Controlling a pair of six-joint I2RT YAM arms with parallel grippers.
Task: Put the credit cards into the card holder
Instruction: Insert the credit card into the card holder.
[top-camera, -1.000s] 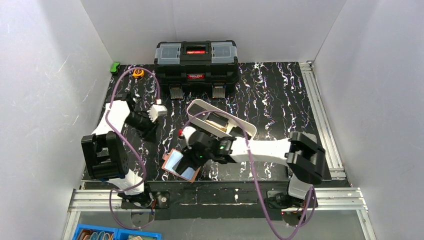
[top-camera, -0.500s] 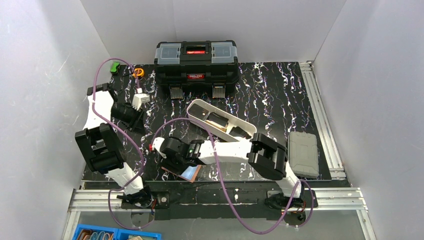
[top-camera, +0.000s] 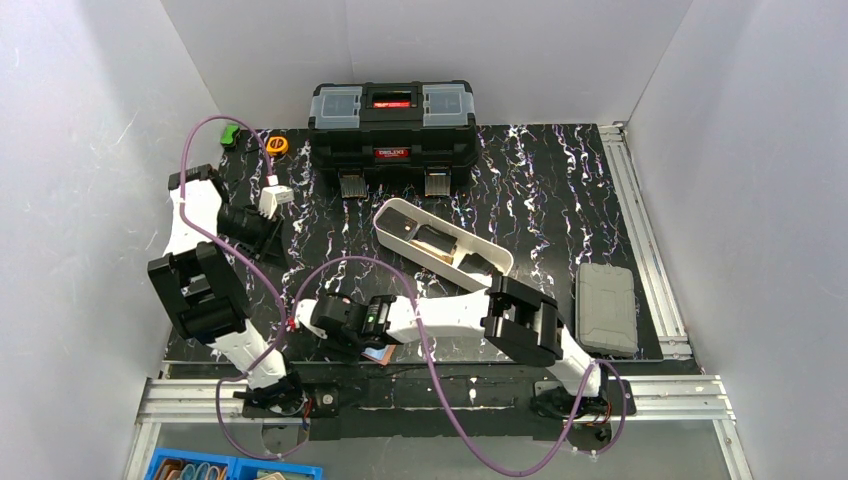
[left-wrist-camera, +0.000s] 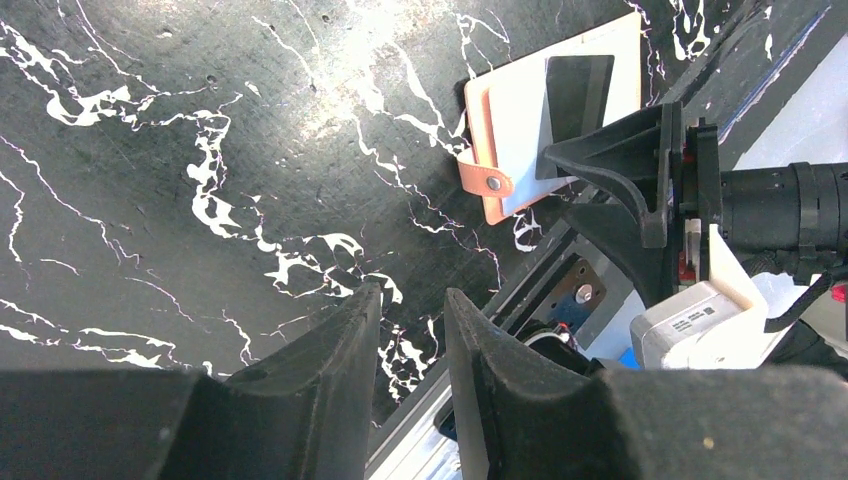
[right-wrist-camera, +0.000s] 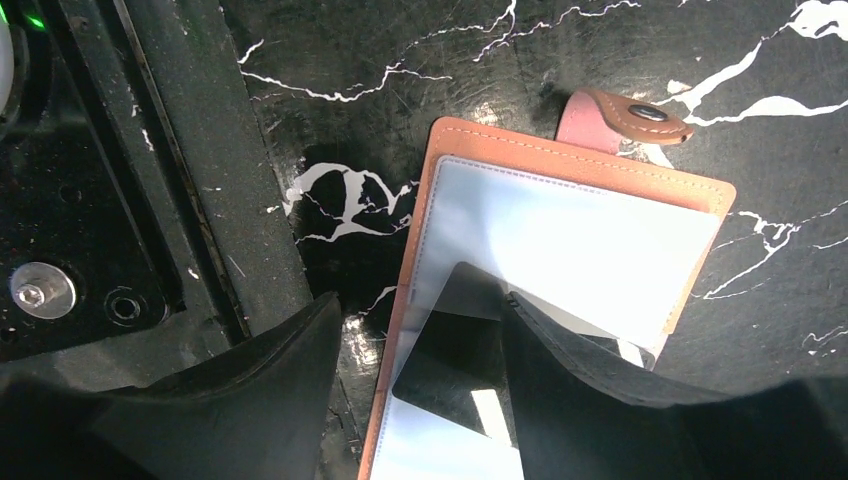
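Observation:
The card holder (right-wrist-camera: 575, 165), open tan-pink leather with a snap tab (right-wrist-camera: 620, 115), lies flat at the table's front edge (top-camera: 380, 353). A pale glossy face (right-wrist-camera: 580, 245) fills it. On that face lies a dark card-shaped rectangle (right-wrist-camera: 455, 345); I cannot tell if it is one of the credit cards. My right gripper (right-wrist-camera: 420, 370) hangs open just above, its jaws astride the holder's left edge and the dark rectangle. My left gripper (left-wrist-camera: 410, 300) is far off at the back left (top-camera: 268, 243), jaws slightly apart with nothing between them. It sees the holder (left-wrist-camera: 520, 130) from afar.
A white oval tray (top-camera: 392, 207) holding dark items sits mid-table. A black toolbox (top-camera: 391, 120) stands at the back and a grey case (top-camera: 606, 307) lies at the right. Metal rails (top-camera: 450, 395) run right beside the holder. My right arm (top-camera: 450, 310) spans the front.
My right arm has swung its gripper left along the front edge and now covers most of the holder, with jaws wider. My left arm has drawn back to the far left.

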